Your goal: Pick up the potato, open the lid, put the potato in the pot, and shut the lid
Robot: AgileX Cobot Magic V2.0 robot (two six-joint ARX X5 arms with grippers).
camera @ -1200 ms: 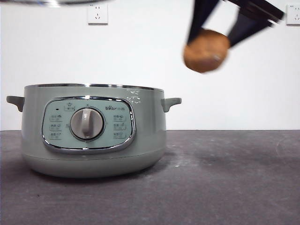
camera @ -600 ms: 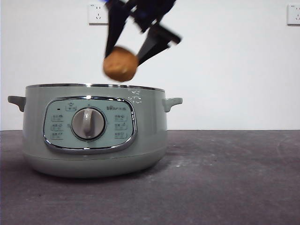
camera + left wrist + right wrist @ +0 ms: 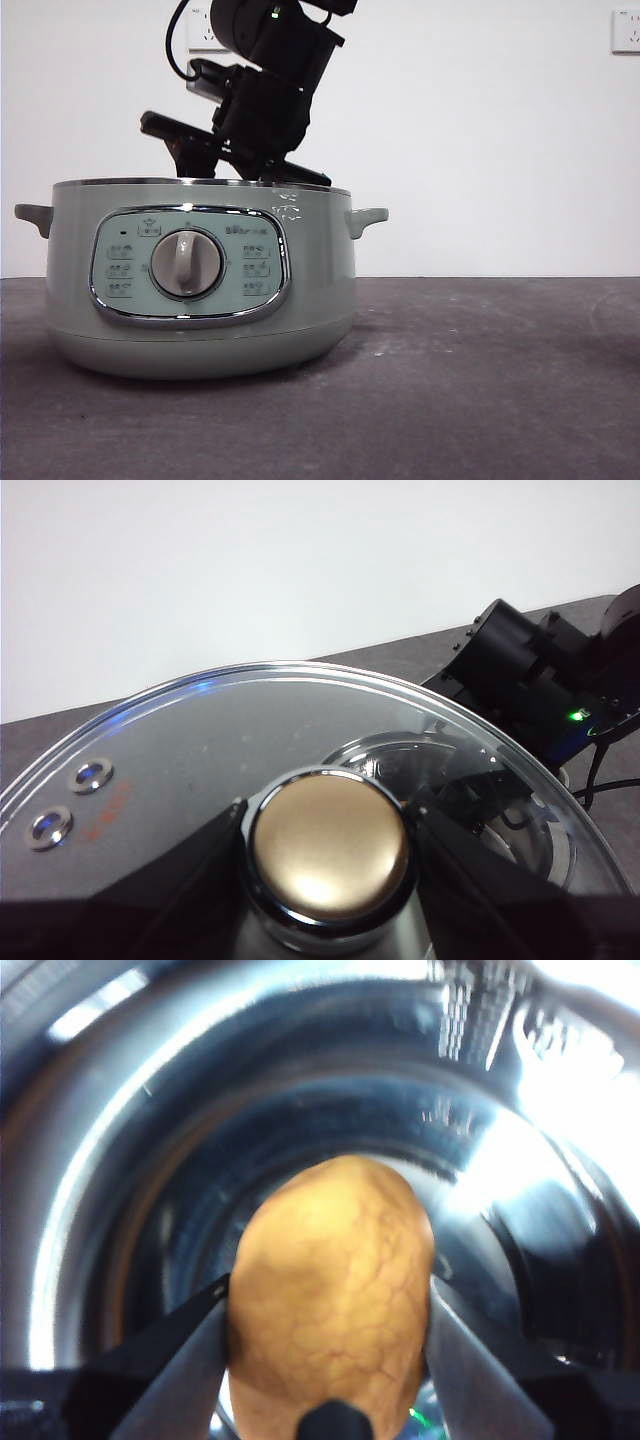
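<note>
my right gripper squeezes the potato down inside the pot, left of frame | my left gripper grips the lid by its knob

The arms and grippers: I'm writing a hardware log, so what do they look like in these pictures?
Both are black. The right gripper has two flat, wedge-shaped black jaws; its arm over the pot is blocky, with a black cable looping at the wrist and a small green light. The left gripper shows the same dark wedge jaws.
</note>
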